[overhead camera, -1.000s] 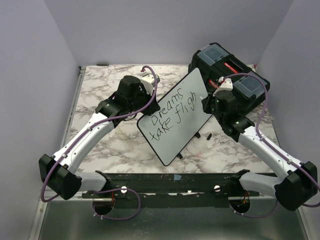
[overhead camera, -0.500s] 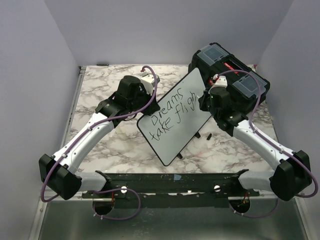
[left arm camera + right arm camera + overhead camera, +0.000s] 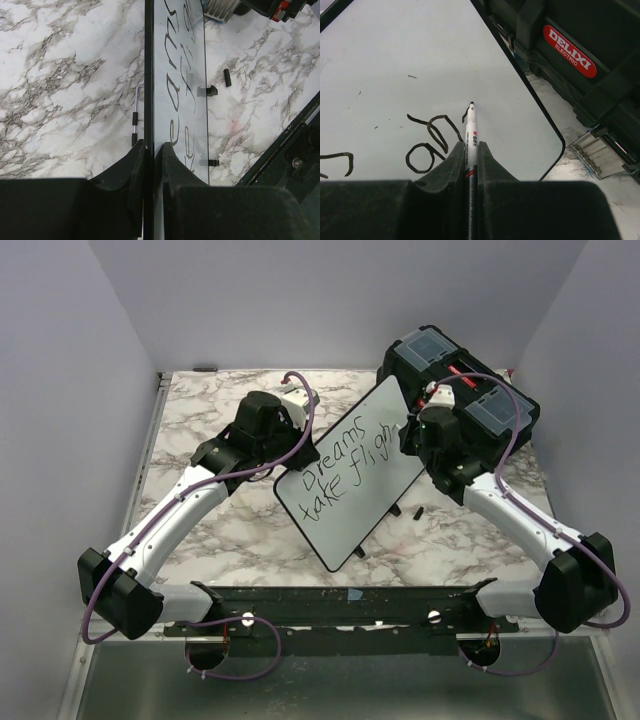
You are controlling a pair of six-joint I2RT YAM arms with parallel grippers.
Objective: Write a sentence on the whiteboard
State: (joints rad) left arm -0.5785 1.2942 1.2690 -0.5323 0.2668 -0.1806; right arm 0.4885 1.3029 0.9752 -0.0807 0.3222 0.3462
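Observation:
The whiteboard (image 3: pixel 350 475) is held tilted above the table, with its black rim showing. My left gripper (image 3: pixel 298 452) is shut on its left edge; in the left wrist view (image 3: pixel 149 147) the board (image 3: pixel 180 75) runs edge-on between the fingers. The sentence (image 3: pixel 345 468) reads "Dreams take fligh", and its end is at the marker tip in my right gripper (image 3: pixel 412 435). My right gripper (image 3: pixel 471 150) is shut on a white marker (image 3: pixel 471 132). The marker tip rests on the board (image 3: pixel 420 45) at a short stroke, right of a looped letter (image 3: pixel 427 142).
A black Delixi toolbox (image 3: pixel 470 390) stands behind the board's right corner and shows close in the right wrist view (image 3: pixel 570 55). Small black pieces (image 3: pixel 415 511) and a thin metal key (image 3: pixel 136 115) lie on the marble table. A black rail (image 3: pixel 340 602) runs along the near edge.
My right gripper with the marker has moved a little up and to the left along the board's right end. The board and left arm have stayed still.

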